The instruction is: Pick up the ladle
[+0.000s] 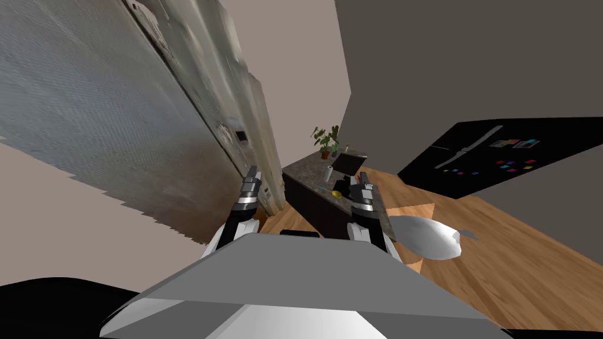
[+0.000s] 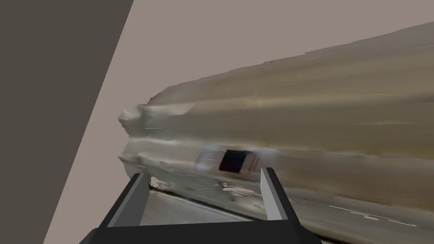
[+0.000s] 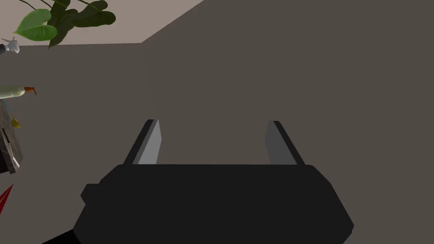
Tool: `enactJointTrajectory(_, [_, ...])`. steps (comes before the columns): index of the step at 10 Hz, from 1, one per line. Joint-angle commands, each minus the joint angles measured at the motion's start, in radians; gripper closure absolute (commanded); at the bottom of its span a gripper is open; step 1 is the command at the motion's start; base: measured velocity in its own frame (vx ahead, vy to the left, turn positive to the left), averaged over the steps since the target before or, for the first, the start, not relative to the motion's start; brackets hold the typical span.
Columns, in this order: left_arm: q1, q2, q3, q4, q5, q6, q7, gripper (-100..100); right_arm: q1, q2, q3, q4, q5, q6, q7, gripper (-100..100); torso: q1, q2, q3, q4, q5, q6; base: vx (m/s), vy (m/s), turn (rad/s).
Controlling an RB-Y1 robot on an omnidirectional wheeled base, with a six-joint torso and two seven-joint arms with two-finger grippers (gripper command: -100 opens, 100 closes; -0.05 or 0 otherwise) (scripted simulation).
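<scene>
Both hands are held up ahead of my chest, nothing gripped. Left hand (image 2: 203, 173): fingers apart, facing a blotchy beige panel. Right hand (image 3: 212, 122): fingers apart, facing a bare dark wall.

Ladle (image 1: 335, 192): yellow bowl, thin blue handle. It lies flat about midway along the worktop (image 1: 307, 169), near the left long edge, and in the head view it sits just beside my right hand. Beyond it stands a white cylinder (image 1: 328, 173), then a potted plant (image 1: 325, 141) at the far end.

Step in hand: reach. Judgement: use the right arm. Pitch the wrist down until the ladle sits between the fingers. Straddle the handle crosswise near the bowl, descend straight, and close only once the tips reach the worktop.
</scene>
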Motion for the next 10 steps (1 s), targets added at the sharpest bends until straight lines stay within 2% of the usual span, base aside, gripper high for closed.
enactJointTrajectory(1, [0.000,0.000,0.000,0.000,0.000,0.000,0.000,0,0.029,-0.048,0.003,0.021,0.019,0.002,-0.018,-100,0.000,0.000,0.000,0.000,0.000,0.000,-0.041,0.007,0.082])
enactJointTrajectory(3, [0.000,0.000,0.000,0.000,0.000,0.000,0.000,0,0.069,-0.101,0.007,0.052,0.048,0.004,-0.044,-100,0.001,0.005,0.003,0.001,0.000,0.000,-0.093,0.032,0.108])
enactJointTrajectory(6, [0.000,0.000,0.000,0.000,0.000,0.000,0.000,0,0.150,-0.193,0.014,0.120,0.113,0.009,-0.100,-100,0.001,0.007,0.004,0.002,0.000,0.000,-0.103,0.030,0.127])
enactJointTrajectory(7, [0.000,0.000,0.000,0.000,0.000,0.000,0.000,0,0.150,-0.207,0.014,0.120,0.113,0.009,-0.100,-100,0.002,0.008,0.004,0.002,0.000,0.000,-0.081,0.022,0.037])
enactJointTrajectory(8, [0.000,0.000,0.000,0.000,0.000,0.000,0.000,0,0.181,-0.241,0.016,0.149,0.140,0.011,-0.122,-100,0.001,0.006,0.004,0.002,0.000,0.000,-0.074,0.012,0.107])
enactJointTrajectory(9, [0.000,0.000,0.000,0.000,0.000,0.000,0.000,0,0.181,-0.245,0.016,0.149,0.140,0.011,-0.122,-100,0.000,0.006,0.003,0.001,0.000,0.000,-0.059,0.009,0.061])
enactJointTrajectory(10, [0.000,0.000,0.000,0.000,0.000,0.000,0.000,0,0.214,-0.284,0.017,0.180,0.169,0.013,-0.145,-100,0.000,0.005,0.003,0.001,0.000,0.000,-0.054,0.029,0.127])
